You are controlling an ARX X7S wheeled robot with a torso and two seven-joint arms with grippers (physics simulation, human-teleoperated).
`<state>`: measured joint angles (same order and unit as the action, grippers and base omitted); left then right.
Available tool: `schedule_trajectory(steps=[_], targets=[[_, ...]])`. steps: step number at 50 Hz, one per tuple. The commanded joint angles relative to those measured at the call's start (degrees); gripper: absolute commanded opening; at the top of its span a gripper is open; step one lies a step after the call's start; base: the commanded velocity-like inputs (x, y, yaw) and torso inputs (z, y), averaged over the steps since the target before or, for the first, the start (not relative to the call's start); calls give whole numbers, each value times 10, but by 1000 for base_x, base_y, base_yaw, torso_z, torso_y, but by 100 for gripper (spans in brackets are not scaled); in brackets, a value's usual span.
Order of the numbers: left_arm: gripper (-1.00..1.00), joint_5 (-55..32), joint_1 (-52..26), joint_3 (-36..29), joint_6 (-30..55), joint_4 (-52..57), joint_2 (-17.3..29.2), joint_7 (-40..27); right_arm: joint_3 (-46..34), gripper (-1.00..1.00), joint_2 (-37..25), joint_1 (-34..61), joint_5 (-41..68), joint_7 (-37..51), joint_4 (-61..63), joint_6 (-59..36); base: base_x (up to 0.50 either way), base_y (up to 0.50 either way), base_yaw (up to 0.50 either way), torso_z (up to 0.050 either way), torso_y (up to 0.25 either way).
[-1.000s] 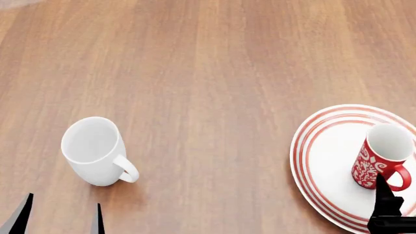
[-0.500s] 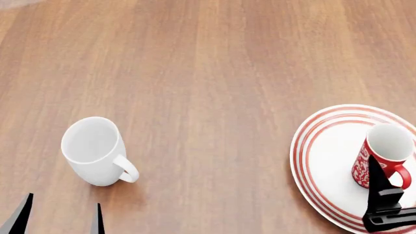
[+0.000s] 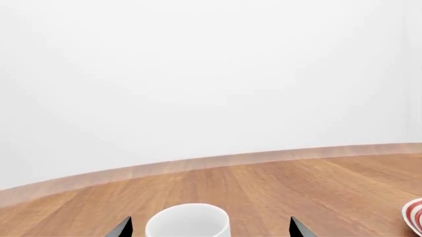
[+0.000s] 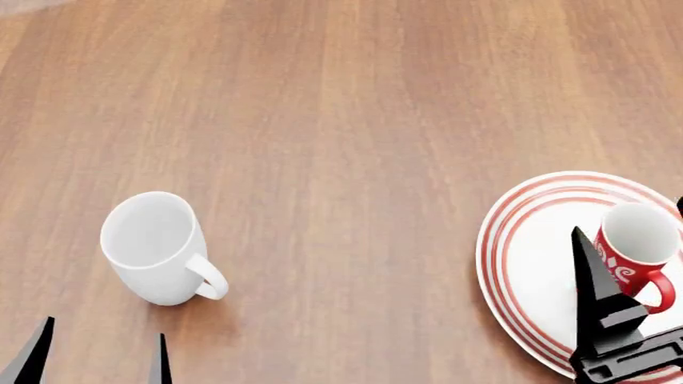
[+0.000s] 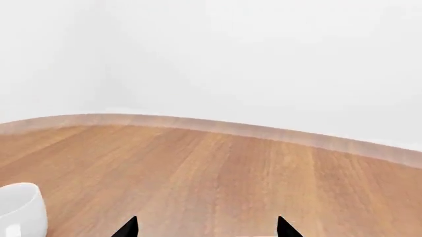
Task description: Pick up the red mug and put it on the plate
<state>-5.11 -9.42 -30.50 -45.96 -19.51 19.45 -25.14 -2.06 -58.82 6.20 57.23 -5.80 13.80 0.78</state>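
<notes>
The red mug (image 4: 629, 254), with white swirls and a white inside, stands upright on the plate (image 4: 533, 264) at the right of the head view, handle toward the front right. My right gripper (image 4: 629, 216) is open. One black finger (image 4: 587, 288) stands just left of the mug, and the other tip shows at the frame's right edge. In the right wrist view the right gripper (image 5: 205, 228) shows two tips wide apart over wood. My left gripper (image 4: 105, 330) is open near the front edge, in front of the white mug. In the left wrist view the left gripper (image 3: 209, 228) is also spread.
A plain white mug (image 4: 158, 246) stands at the left, handle toward the front right; the same white mug (image 3: 188, 223) (image 5: 20, 210) shows in both wrist views. The plate's rim (image 3: 414, 217) shows at one edge. The wooden table (image 4: 341, 120) stretches far ahead.
My right gripper has moved forward over the plate, and its visible finger has shifted from in front of the mug's handle to the mug's left side. Mug, plate and left gripper stayed put.
</notes>
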Motion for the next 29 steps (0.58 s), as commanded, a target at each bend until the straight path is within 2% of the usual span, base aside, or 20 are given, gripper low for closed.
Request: schedule_trajectory(steps=[1, 29], targets=[[100, 1, 0, 0, -2, -1, 0, -1, 43, 100, -28, -45, 18, 10, 74, 20, 0, 0, 0, 0, 0], [100, 2, -1, -1, -6, -3, 0, -4, 154, 100, -59, -151, 14, 25, 207, 53, 0, 0, 0, 0, 0]])
